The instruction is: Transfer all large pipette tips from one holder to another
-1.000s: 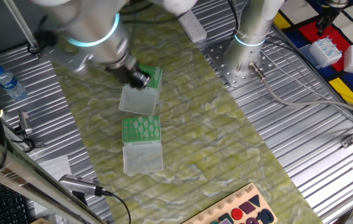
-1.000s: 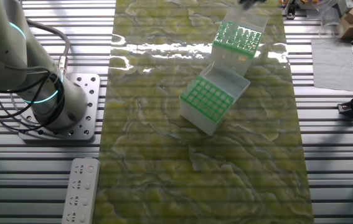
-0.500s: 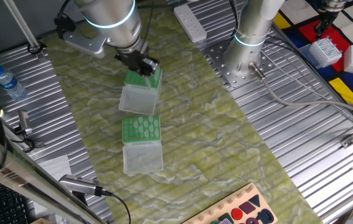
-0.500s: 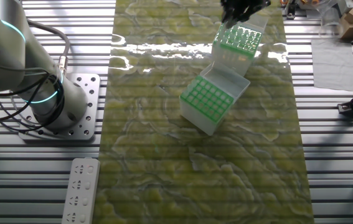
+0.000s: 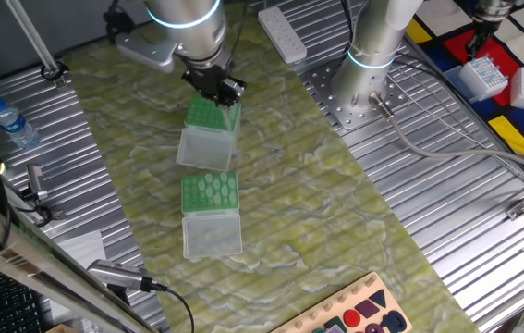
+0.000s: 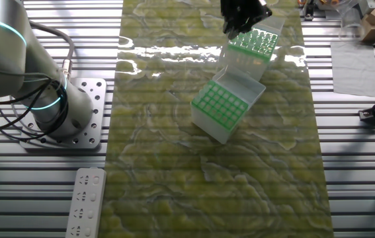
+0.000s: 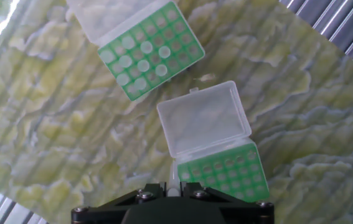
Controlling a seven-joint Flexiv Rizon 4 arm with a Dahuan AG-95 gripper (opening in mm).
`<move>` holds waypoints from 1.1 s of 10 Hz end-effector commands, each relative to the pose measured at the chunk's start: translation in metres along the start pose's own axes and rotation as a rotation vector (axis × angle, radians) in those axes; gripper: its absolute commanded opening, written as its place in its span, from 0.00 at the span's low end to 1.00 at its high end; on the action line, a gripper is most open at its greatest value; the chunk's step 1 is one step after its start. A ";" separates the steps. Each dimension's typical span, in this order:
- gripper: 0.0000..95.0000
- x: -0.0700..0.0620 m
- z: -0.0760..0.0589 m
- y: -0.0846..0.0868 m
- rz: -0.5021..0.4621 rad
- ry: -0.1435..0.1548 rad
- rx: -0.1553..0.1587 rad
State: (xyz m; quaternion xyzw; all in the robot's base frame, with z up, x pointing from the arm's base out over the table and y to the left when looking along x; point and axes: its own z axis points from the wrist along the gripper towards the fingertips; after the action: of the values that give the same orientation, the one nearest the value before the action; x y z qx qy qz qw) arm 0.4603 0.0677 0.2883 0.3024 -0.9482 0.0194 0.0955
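Two open green-topped boxes stood on the mat. The far box (image 7: 152, 49) held several tips (image 7: 140, 64) in its rack; the near box (image 7: 223, 173) lay beneath the gripper (image 7: 172, 186), which pinched one whitish tip (image 7: 172, 184) between its fingers.

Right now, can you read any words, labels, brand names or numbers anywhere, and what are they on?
No text is readable.
Water bottle label: too small to read.
Green-topped tip boxes: no print visible.
Power strip: no readable marks.
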 end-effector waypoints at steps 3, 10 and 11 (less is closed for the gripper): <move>0.00 0.002 0.001 0.000 0.181 -0.081 0.004; 0.00 0.015 0.002 -0.003 0.147 -0.079 0.008; 0.00 0.021 0.004 -0.004 0.133 -0.077 0.008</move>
State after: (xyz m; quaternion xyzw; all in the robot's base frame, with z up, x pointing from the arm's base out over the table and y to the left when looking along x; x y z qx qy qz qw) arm 0.4429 0.0502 0.2887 0.2029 -0.9780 0.0124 0.0468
